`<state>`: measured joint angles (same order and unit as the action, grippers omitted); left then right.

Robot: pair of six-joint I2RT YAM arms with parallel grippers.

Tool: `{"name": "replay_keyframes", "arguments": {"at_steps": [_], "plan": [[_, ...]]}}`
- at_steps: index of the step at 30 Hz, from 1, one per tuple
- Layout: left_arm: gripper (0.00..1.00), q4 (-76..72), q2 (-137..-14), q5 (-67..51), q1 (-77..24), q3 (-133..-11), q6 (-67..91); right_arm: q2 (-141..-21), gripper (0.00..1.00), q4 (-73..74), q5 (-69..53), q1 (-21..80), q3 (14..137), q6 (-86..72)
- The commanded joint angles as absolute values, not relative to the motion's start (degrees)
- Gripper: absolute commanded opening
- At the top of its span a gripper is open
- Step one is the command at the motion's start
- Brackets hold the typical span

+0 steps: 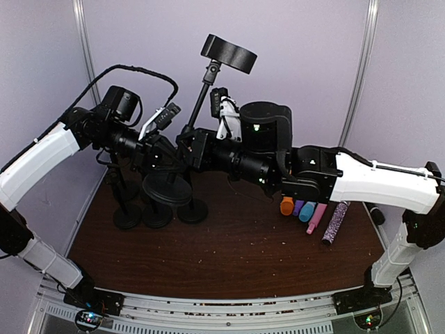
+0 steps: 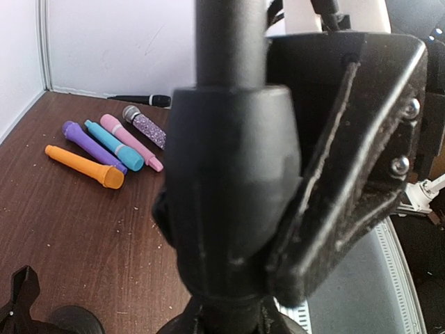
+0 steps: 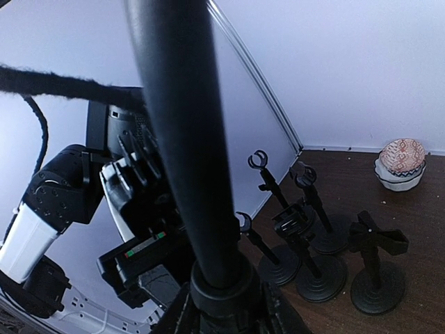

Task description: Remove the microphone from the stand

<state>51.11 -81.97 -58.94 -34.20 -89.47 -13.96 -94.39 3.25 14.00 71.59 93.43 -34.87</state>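
Note:
A tall black stand rises from a wide round base. Its pole slants up to a black disc-shaped head, and I cannot tell whether that head is the microphone. My left gripper is shut on the thick collar of the stand, one finger pad pressed against its side. My right gripper comes in from the right. Its fingers are still partly open around the collar ring where the pole enters it. The left gripper's body shows just behind the pole.
Several loose toy microphones lie on the brown table at the right, among them an orange one, a pink one and a glittery one. Small empty stands crowd the left. A patterned bowl sits by the back wall.

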Motion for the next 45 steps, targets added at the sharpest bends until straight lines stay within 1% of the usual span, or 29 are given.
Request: {"name": "replay_keyframes", "arguments": {"at_steps": [1, 4, 6, 7, 10, 12, 15, 17, 20, 21, 24, 25, 30, 34, 37, 40, 42, 44, 45], "plan": [[0.00, 48.4, -79.4, -61.0, -34.1, -89.2, -16.5, -95.6, 0.34, 1.7, 14.6, 71.4, 95.8, -35.8], [0.00, 48.3, -79.2, -60.9, -34.0, -89.1, -16.6, -95.9, 0.37, 1.5, 14.5, 71.3, 95.8, -36.4], [0.00, 48.5, -79.1, -60.8, -34.0, -88.8, -16.8, -95.9, 0.37, 1.3, 14.5, 71.2, 95.8, -36.6], [0.00, 48.7, -79.0, -60.7, -34.0, -88.8, -17.0, -96.0, 0.35, 1.2, 14.6, 71.1, 95.8, -36.7], [0.00, 48.8, -78.8, -60.7, -34.1, -88.6, -17.0, -96.0, 0.22, 1.3, 14.7, 71.1, 96.1, -37.0], [0.00, 48.8, -78.6, -60.6, -34.0, -88.3, -17.1, -95.7, 0.17, 1.0, 14.7, 71.0, 95.9, -37.2], [0.00, 48.9, -78.4, -60.7, -34.1, -88.1, -17.3, -95.3, 0.06, -0.3, 13.7, 70.8, 95.4, -37.1], [0.00, 49.0, -78.5, -61.6, -34.0, -88.2, -17.2, -94.7, 0.00, -4.1, 10.8, 70.5, 93.6, -36.9], [0.00, 49.0, -78.7, -65.2, -34.0, -88.5, -16.2, -93.4, 0.00, -13.1, 2.8, 69.6, 89.5, -36.6], [0.00, 49.0, -78.7, -66.8, -34.1, -88.8, -15.7, -92.9, 0.00, -19.4, -1.1, 69.2, 87.8, -36.8], [0.00, 49.1, -79.2, -75.5, -34.1, -89.3, -13.6, -91.7, 0.00, -34.1, -13.8, 68.4, 82.5, -38.2], [0.00, 49.2, -79.3, -78.3, -34.1, -89.7, -13.0, -91.5, 0.00, -36.8, -16.8, 68.2, 81.8, -38.7], [0.00, 49.3, -79.6, -84.5, -34.3, -91.1, -11.1, -91.8, 0.00, -45.0, -29.2, 67.3, 81.5, -41.5], [0.00, 49.3, -79.5, -86.8, -34.7, -90.4, -10.5, -92.9, 0.00, -53.0, -36.5, 66.7, 82.2, -46.5], [0.00, 49.2, -79.4, -88.4, -34.9, -90.5, -10.2, -96.2, 0.00, -57.8, -44.2, 66.3, 86.1, -53.2], [0.00, 49.2, -79.4, -88.6, -34.9, -90.7, -10.3, -99.0, 0.00, -61.3, -48.9, 66.2, 89.2, -58.8], [0.00, 49.2, -79.5, -88.5, -34.8, -90.8, -10.5, -99.4, 0.06, -61.1, -48.8, 65.7, 89.1, -59.6], [0.00, 49.2, -79.6, -88.1, -34.9, -91.1, -10.6, -98.1, 0.16, -56.0, -45.4, 65.1, 86.5, -56.5], [0.00, 49.1, -79.6, -87.5, -34.9, -91.5, -10.6, -96.1, 0.36, -51.1, -41.9, 64.6, 85.2, -53.0]]}}
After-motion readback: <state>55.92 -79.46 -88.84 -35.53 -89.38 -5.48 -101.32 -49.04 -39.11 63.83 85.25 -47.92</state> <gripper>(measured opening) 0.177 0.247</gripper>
